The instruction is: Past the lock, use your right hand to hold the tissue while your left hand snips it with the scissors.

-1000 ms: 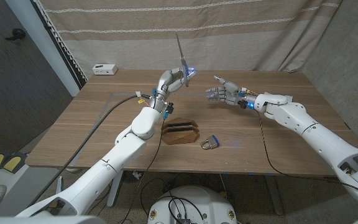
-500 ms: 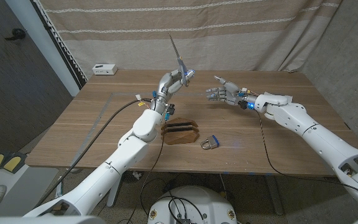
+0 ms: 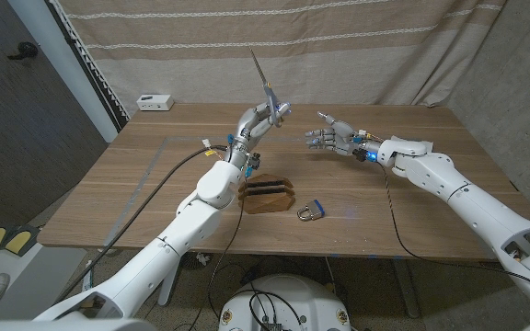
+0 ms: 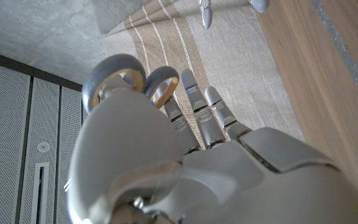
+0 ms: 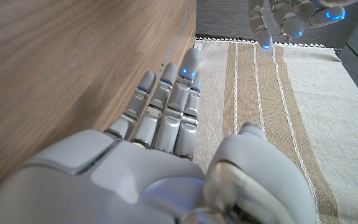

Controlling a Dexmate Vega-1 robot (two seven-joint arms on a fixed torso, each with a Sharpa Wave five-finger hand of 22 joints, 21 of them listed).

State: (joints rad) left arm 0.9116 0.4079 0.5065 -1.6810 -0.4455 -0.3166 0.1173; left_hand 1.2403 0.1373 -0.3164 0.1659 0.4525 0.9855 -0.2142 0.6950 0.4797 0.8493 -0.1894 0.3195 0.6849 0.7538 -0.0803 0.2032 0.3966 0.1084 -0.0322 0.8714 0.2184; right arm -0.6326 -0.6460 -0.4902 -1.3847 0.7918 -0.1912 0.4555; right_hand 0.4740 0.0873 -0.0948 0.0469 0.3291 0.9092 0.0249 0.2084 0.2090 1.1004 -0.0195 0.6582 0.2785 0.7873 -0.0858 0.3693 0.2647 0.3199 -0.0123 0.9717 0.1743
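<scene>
Left hand (image 3: 259, 120) grips grey-handled metal scissors (image 3: 265, 85) blades-up, left of the empty, spread right hand (image 3: 332, 139); no tissue visible.

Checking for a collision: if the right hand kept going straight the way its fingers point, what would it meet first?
Most likely the left hand holding the scissors: the right hand points across the table toward it, with open air between. Depth is hard to judge.

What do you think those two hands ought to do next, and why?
Probably the right hand should get hold of a tissue first. It hangs open above the table holding nothing, while the left hand already holds the scissors up, blades pointing upward. I can make out no tissue between them to snip.
</scene>
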